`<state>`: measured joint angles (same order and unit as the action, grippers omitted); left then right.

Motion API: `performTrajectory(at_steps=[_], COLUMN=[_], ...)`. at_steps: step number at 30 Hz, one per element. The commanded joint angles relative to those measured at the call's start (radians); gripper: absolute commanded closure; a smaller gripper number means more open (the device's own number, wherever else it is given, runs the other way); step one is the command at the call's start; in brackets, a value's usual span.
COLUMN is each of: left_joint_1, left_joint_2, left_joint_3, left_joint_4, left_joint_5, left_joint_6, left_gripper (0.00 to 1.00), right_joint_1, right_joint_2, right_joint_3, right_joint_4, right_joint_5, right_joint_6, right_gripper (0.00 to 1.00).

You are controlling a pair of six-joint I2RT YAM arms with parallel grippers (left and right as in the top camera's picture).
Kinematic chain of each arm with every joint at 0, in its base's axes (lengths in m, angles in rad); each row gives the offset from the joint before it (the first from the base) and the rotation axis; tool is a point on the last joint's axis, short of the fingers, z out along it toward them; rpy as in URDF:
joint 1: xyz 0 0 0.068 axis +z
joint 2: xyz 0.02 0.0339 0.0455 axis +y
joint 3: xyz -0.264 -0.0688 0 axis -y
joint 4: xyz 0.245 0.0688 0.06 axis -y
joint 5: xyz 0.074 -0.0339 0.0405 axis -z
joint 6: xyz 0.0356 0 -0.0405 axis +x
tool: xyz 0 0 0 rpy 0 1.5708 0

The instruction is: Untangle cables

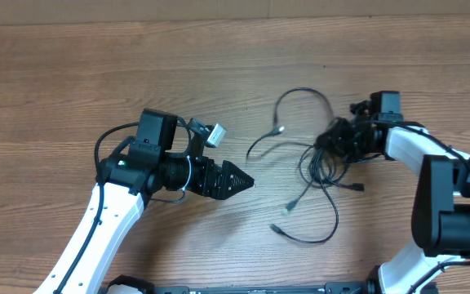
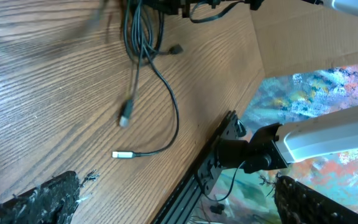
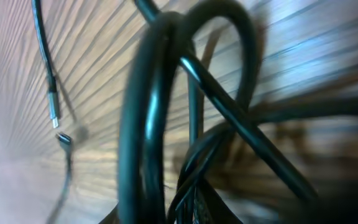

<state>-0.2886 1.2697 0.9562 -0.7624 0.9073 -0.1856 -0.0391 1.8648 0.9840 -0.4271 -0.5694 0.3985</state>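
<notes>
Your right end effector (image 1: 335, 140) sits right of centre in the overhead frame, pushed into the dark knot of the cables (image 1: 321, 162). It is black against black there. Its own wrist view is filled with blurred, close-up strands, so you cannot tell whether its jaws are together, apart or clamped on a strand. At the left edge of that wrist view, a thin strand runs down to a silver tip (image 3: 55, 118) lying on the wood.

From the knot, one strand arcs up and to the left in an open loop and comes down to a small plug (image 1: 280, 129). Other strands trail toward the lower centre of the overhead frame. There, two more plug ends (image 1: 288, 207) lie near each other on the counter (image 1: 96, 65).

Your left end effector (image 1: 237, 180) is left of centre in the overhead frame, well apart from the cables and pointing toward them. Its jaws are spread wide with nothing between them. In its wrist view the two fingers (image 2: 42, 199) sit at the bottom corners. Above them the cables hang down from the top of the frame, ending in two silver-tipped plugs on the wood grain.
</notes>
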Motion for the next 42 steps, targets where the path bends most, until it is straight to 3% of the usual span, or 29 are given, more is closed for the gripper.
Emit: performTrajectory(at_steps=[1, 8, 13, 17, 19, 22, 33, 38, 42], left_joint_1=[-0.008, -0.008, -0.008, -0.008, -0.008, -0.008, -0.008, -0.008, -0.008], left_joint_2=[-0.013, -0.013, -0.013, -0.013, -0.013, -0.013, -0.013, -0.013, -0.013], left_joint_3=[0.027, 0.027, 0.027, 0.027, 0.027, 0.027, 0.027, 0.027, 0.027], left_joint_4=[0.003, 0.003, 0.003, 0.003, 0.003, 0.002, 0.000, 0.003, 0.003], left_joint_5=[-0.008, -0.027, -0.027, -0.027, -0.027, -0.027, -0.028, -0.075, -0.138], left_joint_6=[-0.014, -0.026, -0.026, -0.026, -0.026, -0.026, -0.026, -0.043, -0.086], left_gripper=[0.00, 0.00, 0.00, 0.00, 0.00, 0.00, 0.00, 0.00, 0.00], right_joint_1=[0.085, 0.326, 0.439, 0.435, 0.411, 0.355, 0.147, 0.134, 0.134], right_joint_2=[0.010, 0.010, 0.010, 0.010, 0.009, 0.006, -0.192, -0.341, -0.448], right_joint_3=[-0.016, -0.016, -0.016, -0.009, 0.003, 0.043, 0.145, 0.144, 0.144], right_joint_4=[-0.001, 0.007, 0.051, 0.057, 0.042, -0.004, -0.175, -0.274, -0.390], right_joint_5=[-0.120, -0.155, -0.077, -0.076, -0.082, -0.087, -0.121, -0.116, -0.005], right_joint_6=[-0.006, -0.014, -0.011, -0.002, -0.002, -0.003, -0.016, -0.112, -0.121], right_gripper=[0.81, 0.77, 0.73, 0.32, 0.20, 0.09, 0.06, 0.03, 0.01])
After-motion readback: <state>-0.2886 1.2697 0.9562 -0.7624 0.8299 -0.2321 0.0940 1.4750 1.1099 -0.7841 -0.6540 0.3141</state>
